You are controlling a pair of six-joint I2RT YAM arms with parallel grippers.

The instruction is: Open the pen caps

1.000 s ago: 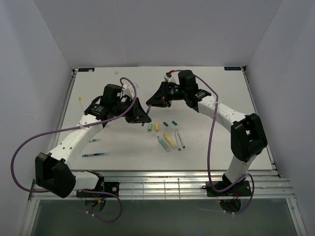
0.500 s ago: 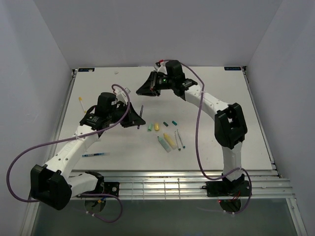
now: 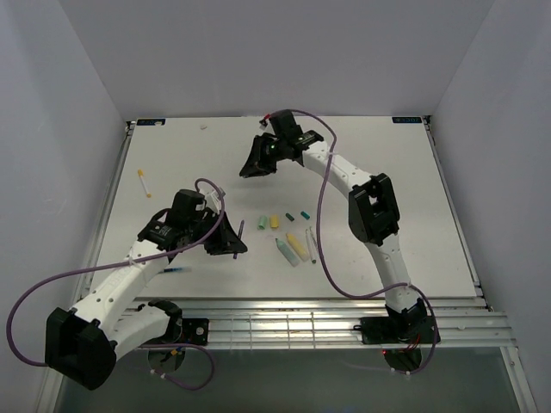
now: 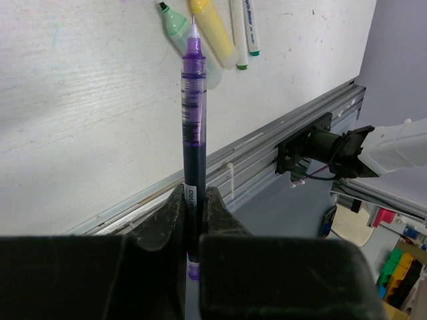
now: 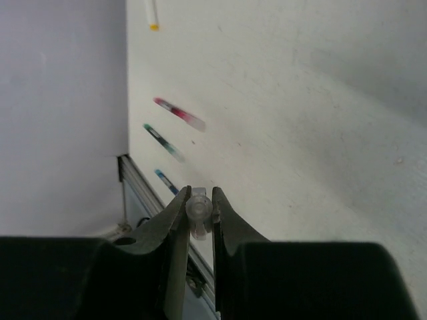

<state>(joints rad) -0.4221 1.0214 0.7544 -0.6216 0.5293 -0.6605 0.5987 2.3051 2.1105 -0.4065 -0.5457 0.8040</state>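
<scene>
My left gripper (image 4: 193, 199) is shut on a purple pen (image 4: 192, 113) with its bare tip showing; in the top view the gripper (image 3: 229, 241) holds it (image 3: 239, 231) over the table's near left. My right gripper (image 5: 198, 200) is shut on a clear pen cap (image 5: 198, 212) seen end-on; in the top view it (image 3: 248, 166) is at the far middle. Loose caps lie mid-table: pale green (image 3: 263, 222), yellow (image 3: 275, 221), dark teal (image 3: 290, 217).
A green highlighter (image 3: 287, 251), a yellow highlighter (image 3: 297, 247) and thin pens (image 3: 310, 245) lie right of my left gripper. A blue pen (image 3: 176, 269) lies near the front edge, a yellow-tipped pen (image 3: 144, 182) at left. Blurred red (image 5: 179, 113) and teal (image 5: 162, 142) pens show in the right wrist view.
My left arm has drawn back toward the near left with the purple pen. My right arm has swung left and farther away with the cap. Pen and cap are now wide apart.
</scene>
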